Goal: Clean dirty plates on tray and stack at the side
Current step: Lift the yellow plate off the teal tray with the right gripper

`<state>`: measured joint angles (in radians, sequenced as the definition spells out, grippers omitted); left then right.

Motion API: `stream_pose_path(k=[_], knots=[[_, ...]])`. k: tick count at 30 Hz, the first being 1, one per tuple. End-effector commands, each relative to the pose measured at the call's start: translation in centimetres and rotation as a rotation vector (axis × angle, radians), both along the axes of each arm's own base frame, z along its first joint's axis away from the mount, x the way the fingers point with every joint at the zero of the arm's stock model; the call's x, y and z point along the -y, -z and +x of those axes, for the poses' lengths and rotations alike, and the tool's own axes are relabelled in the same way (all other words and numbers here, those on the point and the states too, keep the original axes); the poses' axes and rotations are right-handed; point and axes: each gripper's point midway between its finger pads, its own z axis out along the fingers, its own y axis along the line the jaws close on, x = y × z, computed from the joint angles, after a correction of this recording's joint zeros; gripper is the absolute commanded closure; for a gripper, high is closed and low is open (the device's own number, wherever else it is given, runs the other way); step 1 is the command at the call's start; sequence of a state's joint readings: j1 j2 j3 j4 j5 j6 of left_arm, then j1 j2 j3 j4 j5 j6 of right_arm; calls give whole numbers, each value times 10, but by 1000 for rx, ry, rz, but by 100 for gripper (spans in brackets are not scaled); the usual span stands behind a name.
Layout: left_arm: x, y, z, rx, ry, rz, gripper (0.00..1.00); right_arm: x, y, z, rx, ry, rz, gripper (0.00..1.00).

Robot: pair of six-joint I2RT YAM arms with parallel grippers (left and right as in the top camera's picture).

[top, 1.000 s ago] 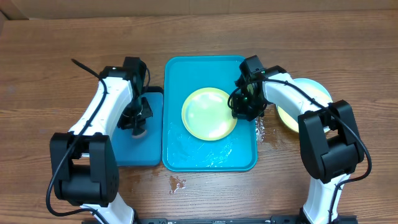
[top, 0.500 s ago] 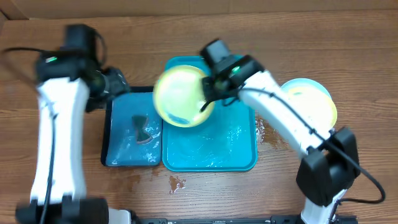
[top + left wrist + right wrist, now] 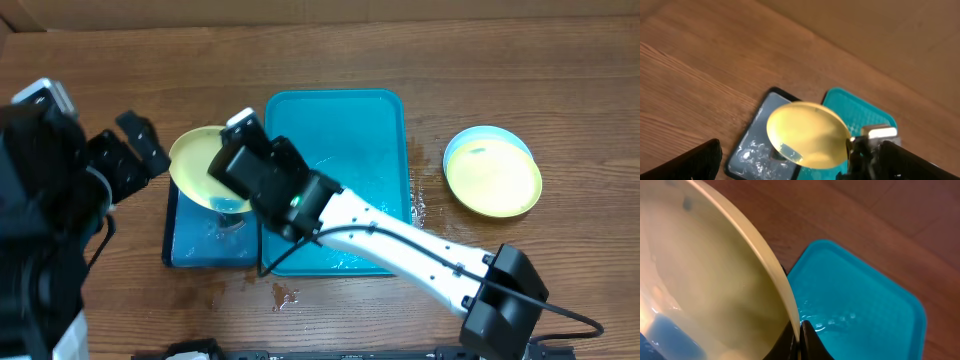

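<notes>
A lime-green plate [image 3: 200, 160] hangs tilted above the small black-rimmed blue tray [image 3: 195, 250], with my right gripper [image 3: 800, 330] shut on its rim. A blue smear shows on the plate [image 3: 807, 132] near its low edge, and the plate [image 3: 705, 280] fills the left of the right wrist view. The teal tray [image 3: 350, 130] is wet and holds no plate. Two plates [image 3: 492, 172] lie stacked on the table at the right, a lime-green one on a light blue one. My left gripper [image 3: 128, 150] is raised high at the left, open and holding nothing, its fingers [image 3: 695, 160] wide apart.
A small dark object [image 3: 232, 218] lies in the wet small tray [image 3: 752, 150], under the held plate. Water patches sit on the wood at the teal tray's front edge [image 3: 285, 293] and right side [image 3: 420, 210]. A cardboard wall runs along the back.
My right gripper lifted the green plate off the teal tray and carried it left over the small tray. My left gripper opened and rose away from the small tray, leaving the dark object there.
</notes>
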<state>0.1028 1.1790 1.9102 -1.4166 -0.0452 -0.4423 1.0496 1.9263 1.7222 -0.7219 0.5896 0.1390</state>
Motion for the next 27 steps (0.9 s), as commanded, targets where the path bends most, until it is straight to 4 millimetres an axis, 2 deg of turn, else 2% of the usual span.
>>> stream_pose_path(k=[1, 5, 12, 16, 21, 27], knots=[[-12, -15, -12, 58, -65, 41, 0, 4, -39, -4, 173, 22, -79, 96], [-19, -25, -21, 97, -103, 72, 0, 1, -60, -15, 276, 65, -85, 96], [-19, -29, -20, 117, -106, 73, 0, 5, -91, -28, 377, 105, -78, 96], [-19, -30, -19, 123, -104, 72, 0, -1, -100, -35, 401, 56, -107, 96], [-18, -31, -18, 127, -99, 69, 1, 3, -113, -38, 436, 81, -98, 96], [-18, -31, -18, 132, -110, 53, 0, 3, -115, -40, 439, 80, -94, 96]])
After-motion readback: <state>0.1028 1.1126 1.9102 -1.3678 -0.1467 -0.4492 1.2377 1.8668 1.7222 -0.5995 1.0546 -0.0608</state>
